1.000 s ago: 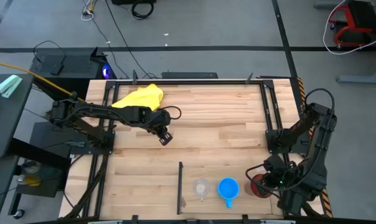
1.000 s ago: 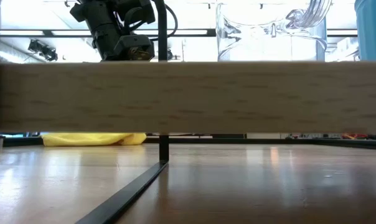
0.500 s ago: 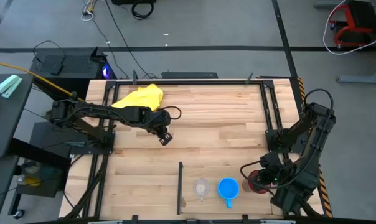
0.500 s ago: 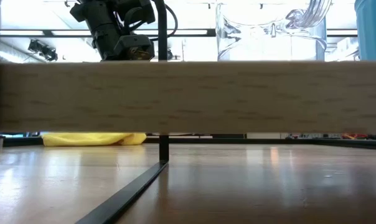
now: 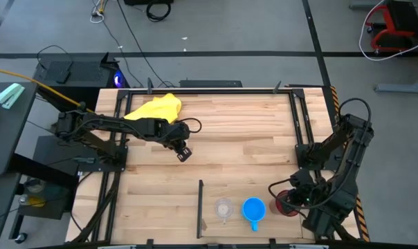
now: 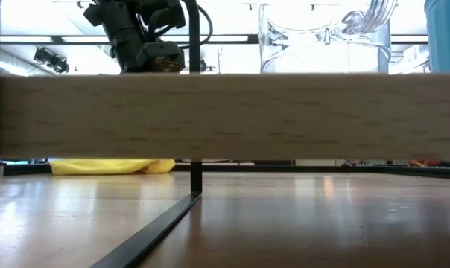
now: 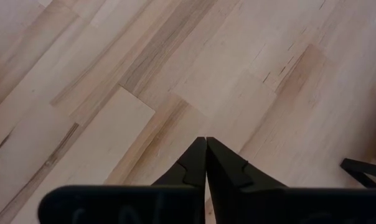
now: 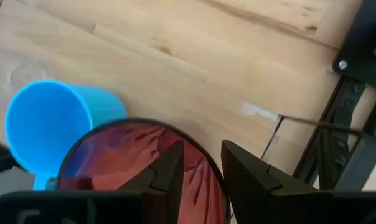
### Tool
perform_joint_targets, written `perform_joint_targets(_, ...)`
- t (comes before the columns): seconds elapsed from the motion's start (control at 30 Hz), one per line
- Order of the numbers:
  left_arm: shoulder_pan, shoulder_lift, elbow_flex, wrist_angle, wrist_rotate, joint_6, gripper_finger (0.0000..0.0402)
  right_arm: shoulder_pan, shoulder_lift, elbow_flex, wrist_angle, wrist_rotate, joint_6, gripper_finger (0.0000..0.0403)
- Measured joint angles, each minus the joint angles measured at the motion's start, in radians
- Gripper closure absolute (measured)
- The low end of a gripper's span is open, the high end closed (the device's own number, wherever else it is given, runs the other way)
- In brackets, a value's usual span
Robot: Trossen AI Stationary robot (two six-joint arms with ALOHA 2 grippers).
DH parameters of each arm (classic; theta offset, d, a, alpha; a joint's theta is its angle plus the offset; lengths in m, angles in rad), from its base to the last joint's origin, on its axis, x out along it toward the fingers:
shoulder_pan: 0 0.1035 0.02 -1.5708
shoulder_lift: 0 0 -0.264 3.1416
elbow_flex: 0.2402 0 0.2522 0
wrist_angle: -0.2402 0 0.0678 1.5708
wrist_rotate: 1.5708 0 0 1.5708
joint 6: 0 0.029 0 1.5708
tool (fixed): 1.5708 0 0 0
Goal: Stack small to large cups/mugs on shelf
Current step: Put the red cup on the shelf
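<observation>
The dark-red translucent tumbler [image 5: 284, 203] stands at the near right of the pale wood shelf [image 5: 237, 173], with my right gripper [image 8: 202, 147] part open at its rim. The bright blue mug [image 5: 254, 209] stands just left of it, mouth up, and also shows in the right wrist view [image 8: 48, 124]. The tiny clear cup [image 5: 224, 207] stands left of the mug, near the thin black divider strip [image 5: 200, 207]. My left gripper [image 5: 185, 153] is shut and empty above the table's middle left, and shows over bare wood in its wrist view [image 7: 205, 140]. My right gripper straddles the tumbler's rim [image 8: 208, 163] on the side away from the blue mug. One finger [image 8: 170, 168] is inside the tumbler and the other [image 8: 247, 174] outside. The fingers come from above, pointing down. The tumbler is upright; whether its bottom is on the shelf I cannot tell.
A yellow cloth [image 5: 153, 107] lies at the far left of the table. Black frame rails [image 5: 300, 124] run along the right side, close to my right arm. In the low view a wooden plank [image 6: 225, 115] crosses in front, with the clear cup [image 6: 322, 33] above it.
My right gripper has shifted a little toward the table's left with the tumbler, closer to the blue mug.
</observation>
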Motion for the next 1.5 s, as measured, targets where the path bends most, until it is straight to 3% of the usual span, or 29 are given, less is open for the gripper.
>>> perform_joint_targets(0.6, 0.000, 0.000, 0.000, 0.001, 0.001, 0.010, 0.0376, -0.029, -0.003, -0.050, -0.001, 0.049, -0.125, 0.0286)
perform_joint_targets(1.23, 0.000, 0.000, 0.000, 0.002, 0.001, 0.024, 0.0373, -0.038, -0.004, -0.050, -0.001, -0.010, -0.119, 0.0214)
perform_joint_targets(1.5, 0.000, 0.000, 0.000, 0.002, 0.002, 0.026, 0.0367, -0.056, -0.078, -0.050, -0.001, -0.010, -0.109, 0.0224)
